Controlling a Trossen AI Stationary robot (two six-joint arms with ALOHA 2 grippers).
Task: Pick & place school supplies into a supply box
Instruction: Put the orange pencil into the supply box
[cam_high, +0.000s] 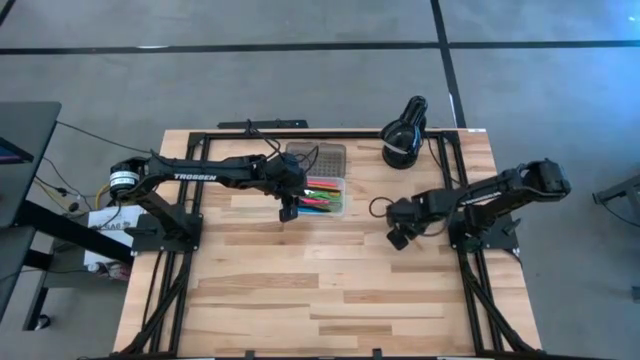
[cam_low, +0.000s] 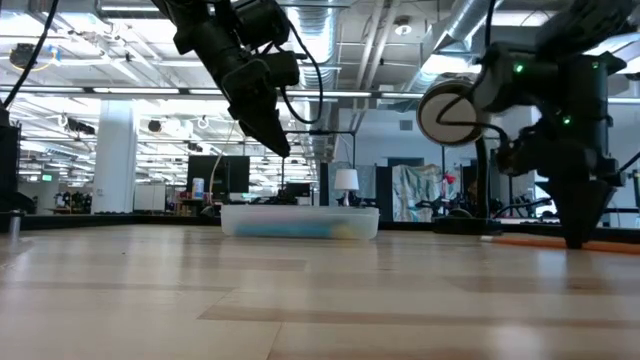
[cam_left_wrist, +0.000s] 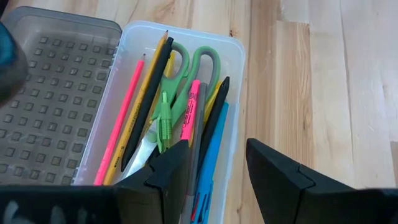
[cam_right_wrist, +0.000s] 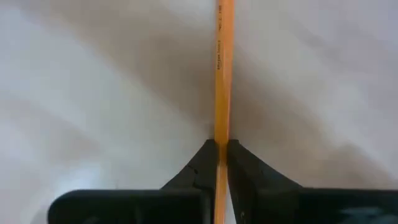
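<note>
Right wrist view: right pincer (cam_right_wrist: 217, 163) clamped on orange pencil (cam_right_wrist: 224, 74); left pincer (cam_left_wrist: 217, 171) part open above supply box (cam_left_wrist: 239, 50).

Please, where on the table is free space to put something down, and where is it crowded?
Free: the whole near half of the table, and the strip between the supply box and right pincer. Crowded: the far edge, with box, lamp and left pincer above the box.

Scissors (cam_left_wrist: 186, 81) in supply box (cam_left_wrist: 239, 93); lid (cam_left_wrist: 50, 99) beside.
</note>
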